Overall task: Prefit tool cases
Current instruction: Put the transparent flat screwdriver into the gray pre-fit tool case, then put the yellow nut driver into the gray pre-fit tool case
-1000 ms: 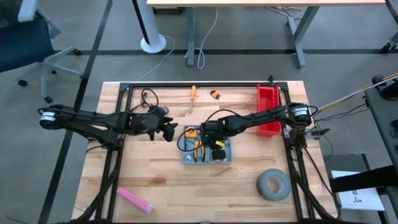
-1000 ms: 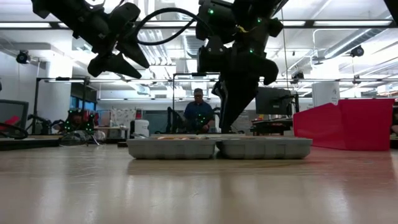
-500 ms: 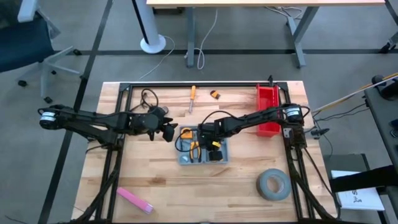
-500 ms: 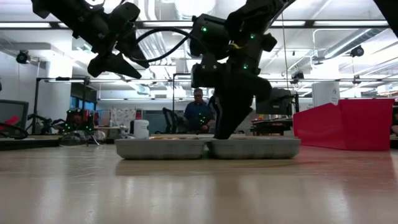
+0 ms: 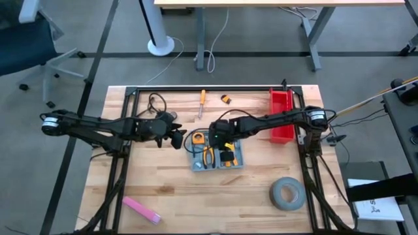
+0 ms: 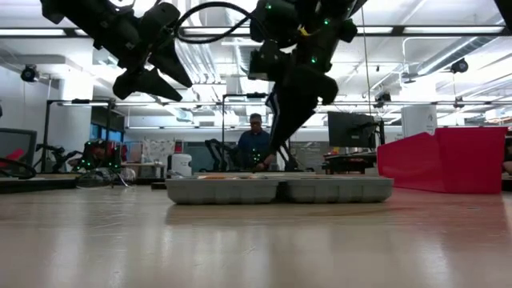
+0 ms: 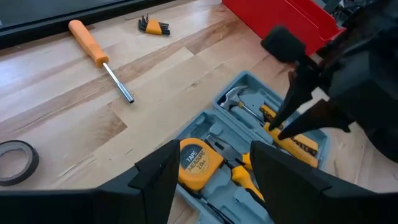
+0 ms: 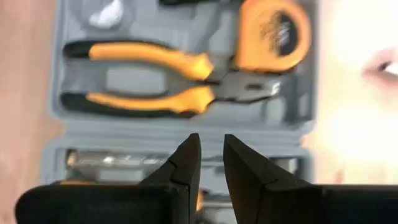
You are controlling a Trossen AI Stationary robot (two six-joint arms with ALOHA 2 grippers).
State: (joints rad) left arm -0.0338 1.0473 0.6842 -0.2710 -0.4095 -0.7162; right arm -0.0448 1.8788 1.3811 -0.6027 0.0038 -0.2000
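Note:
The blue-grey tool case (image 5: 217, 154) lies open and flat on the table, both halves up (image 6: 280, 190). One half holds yellow-handled pliers (image 8: 174, 81) and a yellow tape measure (image 8: 273, 34). My right gripper (image 8: 211, 146) hangs just above the case, over the hinge strip between the halves (image 6: 270, 162). Its fingers point steeply down, shut to a narrow slit with nothing in it. My left gripper (image 5: 179, 138) hovers open, up off the table at the case's left (image 7: 214, 162).
A red bin (image 5: 281, 114) stands right of the case. A grey tape roll (image 5: 287, 194) lies near right, a pink strip (image 5: 142, 209) near left. An orange screwdriver (image 5: 202, 103) and hex keys (image 5: 226, 99) lie at the far side. A person (image 6: 256, 144) sits beyond the table.
My right gripper stood down in the case's right half and has risen out of it, moving toward the far edge and over the hinge. While the fingers were in it, the case slid a little toward the table's left, then back toward the right.

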